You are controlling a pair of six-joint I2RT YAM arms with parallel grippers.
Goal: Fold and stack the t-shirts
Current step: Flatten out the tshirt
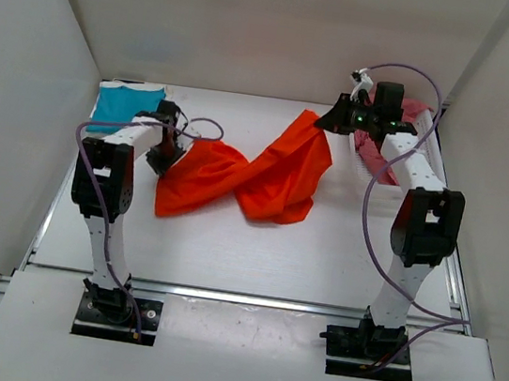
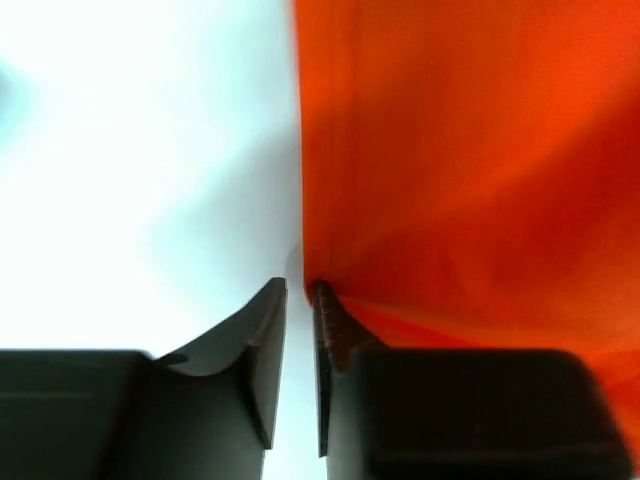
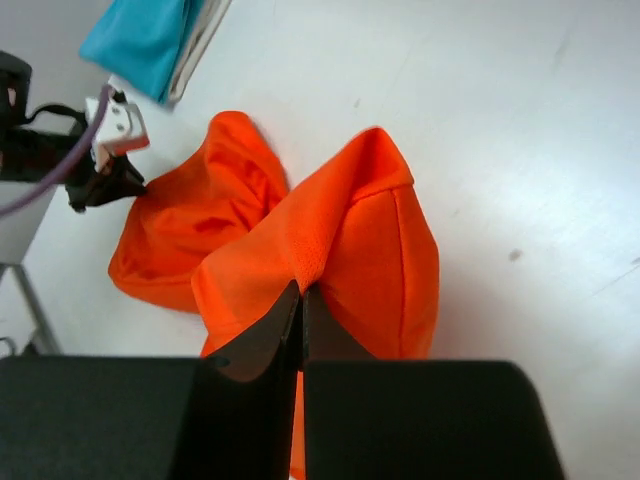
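1. Teal-blue cloth short-sleeved shirt (image 1: 127, 102) lay folded at the far left corner of the white table (image 1: 227, 253). Under it showed a pale folded layer (image 3: 205, 38), which I judged to be the white shirt. Those two looked done.
2. My left gripper (image 1: 166, 157) sat low at the left edge of the bright orange cloth shirt (image 1: 256, 177), its jaws a narrow slit apart. The hem touched one fingertip (image 2: 322, 300), but I could not tell whether it was pinched.
3. That orange shirt sprawled crumpled across the middle of the table, unfolded.
4. My right gripper (image 1: 326, 122) was clamped tight on a fold of the orange shirt, holding its right end up off the table.
5. Far right, the pinkish-red cloth shirt (image 1: 415, 111) lay bunched in the white plastic mesh basket (image 1: 364, 163), with neither gripper on it. I judged about half the job remained: the orange shirt to fold and stack, then the red.
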